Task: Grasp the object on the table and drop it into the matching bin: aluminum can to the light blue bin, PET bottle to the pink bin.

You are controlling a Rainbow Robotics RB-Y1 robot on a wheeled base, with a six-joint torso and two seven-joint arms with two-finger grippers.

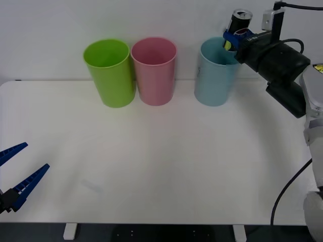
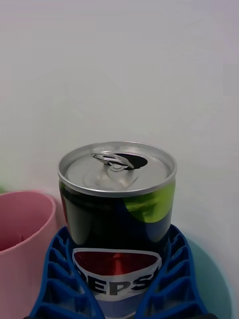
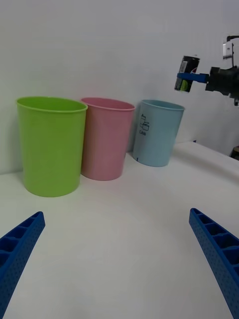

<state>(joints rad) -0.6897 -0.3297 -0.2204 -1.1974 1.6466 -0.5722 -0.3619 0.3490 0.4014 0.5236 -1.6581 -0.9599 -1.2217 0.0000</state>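
right gripper (image 1: 235,39) — jaws clamp aluminum can (image 1: 239,20) | seemingly above the light blue bin (image 1: 216,80)

My claw (image 2: 119,294) hugs the black can (image 2: 118,214) with blue fingers (image 2: 64,279). The pink bin (image 2: 22,239) is beside it. The can's silver top is open.

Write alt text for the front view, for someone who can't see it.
The right gripper holds a black aluminum can above the light blue bin, at the white table's far edge. The pink bin and a lime green bin stand to its left; the left gripper waits open, near the front edge.
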